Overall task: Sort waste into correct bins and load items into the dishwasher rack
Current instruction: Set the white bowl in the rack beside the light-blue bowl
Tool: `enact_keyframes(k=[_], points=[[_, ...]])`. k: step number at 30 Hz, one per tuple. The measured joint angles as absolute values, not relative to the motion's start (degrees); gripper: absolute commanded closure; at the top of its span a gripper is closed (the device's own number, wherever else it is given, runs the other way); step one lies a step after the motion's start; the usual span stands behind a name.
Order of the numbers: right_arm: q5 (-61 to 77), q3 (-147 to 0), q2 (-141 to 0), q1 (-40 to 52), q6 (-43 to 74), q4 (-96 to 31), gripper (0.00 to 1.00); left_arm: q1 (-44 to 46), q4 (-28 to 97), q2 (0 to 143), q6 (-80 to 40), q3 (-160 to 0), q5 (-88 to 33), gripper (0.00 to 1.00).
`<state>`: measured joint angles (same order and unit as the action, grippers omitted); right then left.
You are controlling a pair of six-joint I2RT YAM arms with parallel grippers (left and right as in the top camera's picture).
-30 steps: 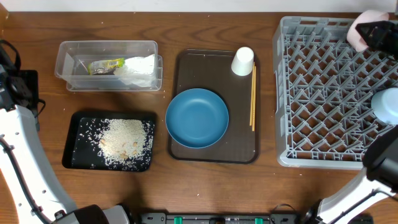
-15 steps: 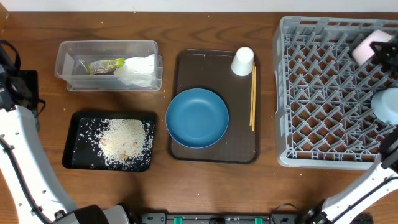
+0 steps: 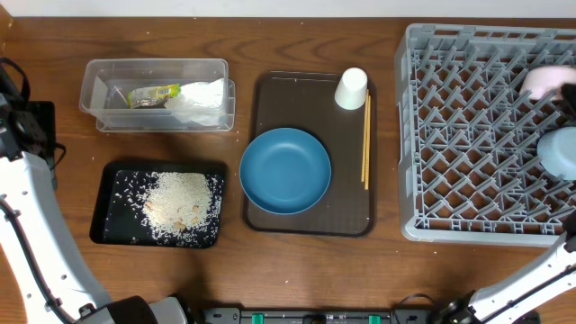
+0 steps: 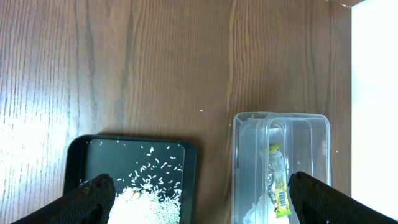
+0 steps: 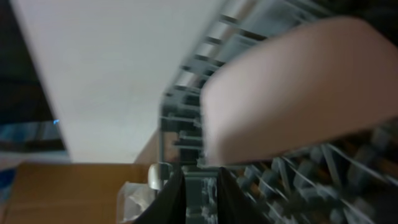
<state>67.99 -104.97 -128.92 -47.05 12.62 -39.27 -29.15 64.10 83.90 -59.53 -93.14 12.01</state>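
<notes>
- The wooden tabletop [image 3: 180, 36] is brown and grained, with a bare strip along its far edge.
- A grey plastic lattice dish rack [image 3: 468, 135] fills the tabletop's right end; most of its cells are free.
- A dark brown tray [image 3: 270, 90] with rounded corners sits mid-tabletop.
- A black tray [image 3: 108, 180] at the front left carries a heap of white rice [image 3: 180, 205].
- A clear plastic bin [image 3: 99, 76] at the far left holds crumpled wrappers [image 3: 171, 94].
- A smooth round blue bowl [image 3: 285, 170] rests on the brown tray's near half.
- Thin wooden chopsticks [image 3: 365, 139] lie along that tray's right edge.
- A pink cup [image 3: 543, 81] lies on the lattice near the rack's far-right corner. The right gripper [image 3: 568, 93] is just beside it. The wrist view is too blurred to tell whether the jaws grip it.
- A white cup [image 3: 352, 88] stands upturned at the brown tray's far-right corner.
- The left gripper [image 4: 208, 202] has its jaws spread wide and holds nothing, above the black tray and the bin.
</notes>
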Motion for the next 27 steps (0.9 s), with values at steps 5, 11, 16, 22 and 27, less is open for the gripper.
enact_keyframes(k=[5,11,16,22,27], points=[[59.92,-104.81,-127.00,-46.94,11.53,-45.01,0.67,-29.15,64.10,83.90,-59.53,-93.14,12.01,0.08],[56.21,-104.77,-118.93,-46.61,10.72,-48.49,0.72,-29.15,64.10,83.90,-59.53,-93.14,12.01,0.08],[52.14,-104.84,-111.81,-45.32,10.20,-46.19,0.84,-29.15,64.10,83.90,-59.53,-93.14,12.01,0.08],[29.04,-104.97,-111.46,-37.74,15.55,-40.60,0.91,-29.15,64.10,83.90,-59.53,-93.14,12.01,0.08],[11.60,-104.97,-116.38,-31.29,17.23,-34.30,0.91,-29.15,64.07,83.90,-59.53,-93.14,12.01,0.08]])
